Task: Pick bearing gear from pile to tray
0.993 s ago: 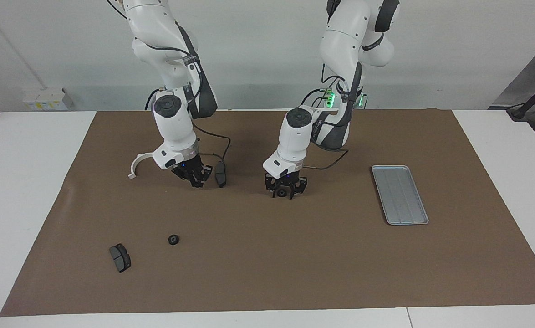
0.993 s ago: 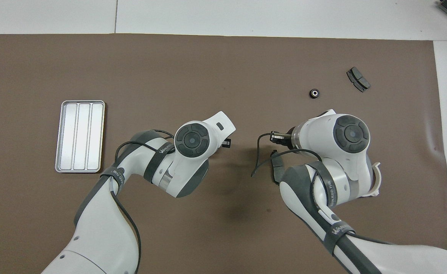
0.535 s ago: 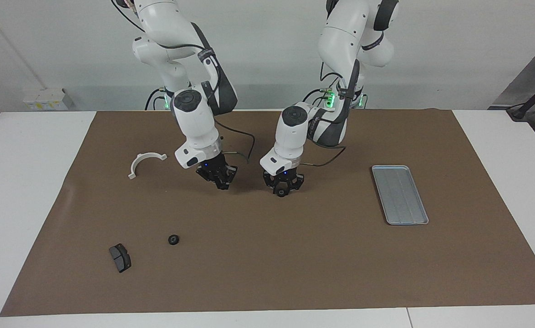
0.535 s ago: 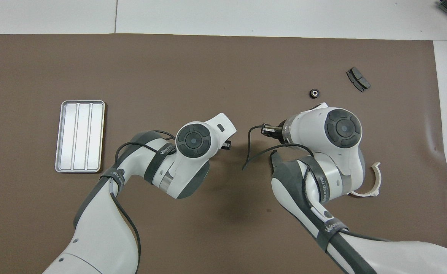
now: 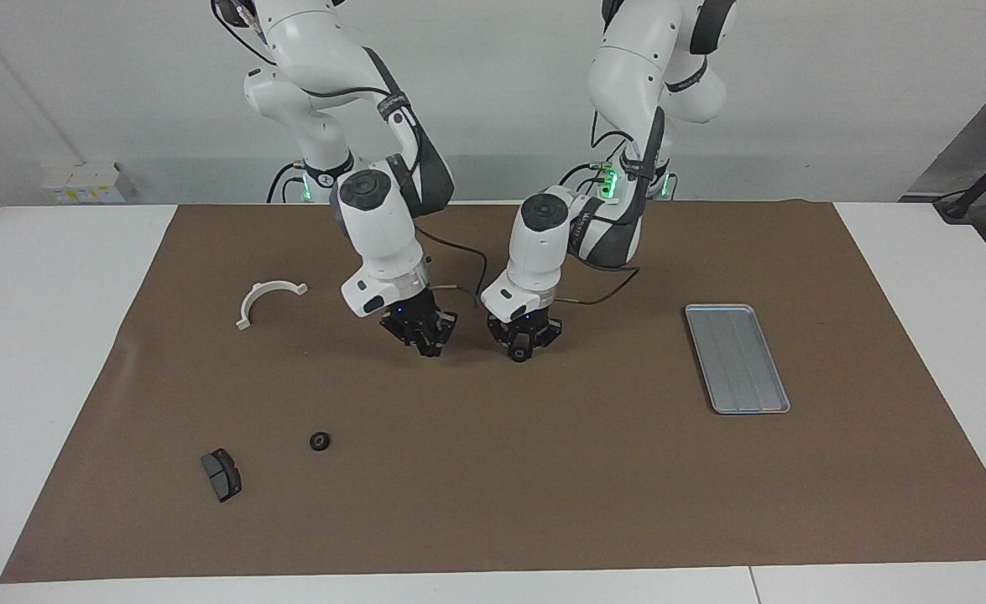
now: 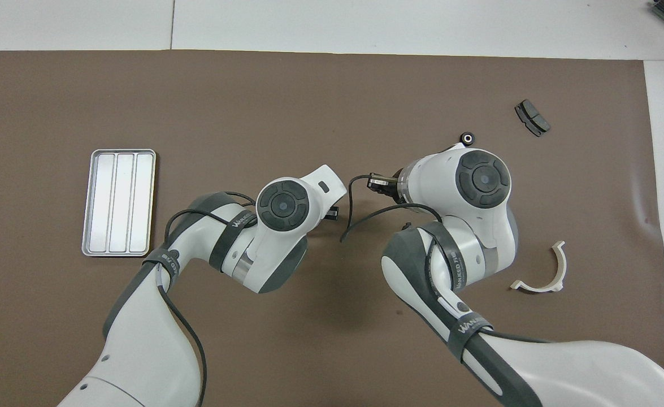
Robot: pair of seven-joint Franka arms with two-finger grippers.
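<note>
The pile is scattered at the right arm's end of the brown mat: a black ring (image 5: 320,441) (image 6: 467,137), a dark grey brake pad (image 5: 221,474) (image 6: 532,117) and a white curved bracket (image 5: 268,299) (image 6: 543,271). The second brake pad is hidden by the right arm. My left gripper (image 5: 521,351) (image 6: 333,213) is low over the mat's middle, shut on a small black ring (image 5: 520,355). My right gripper (image 5: 425,342) (image 6: 378,183) hangs close beside it, low over the mat. The silver tray (image 5: 736,358) (image 6: 119,202) lies empty toward the left arm's end.
The brown mat (image 5: 543,470) covers most of the white table. Black cables (image 6: 360,217) loop from both wrists, the right one's between the two grippers. Both arms lean over the mat's middle, close together.
My right gripper has swung from beside the bracket toward the mat's middle, next to the left gripper. The left gripper's fingers closed on the black ring and it barely moved.
</note>
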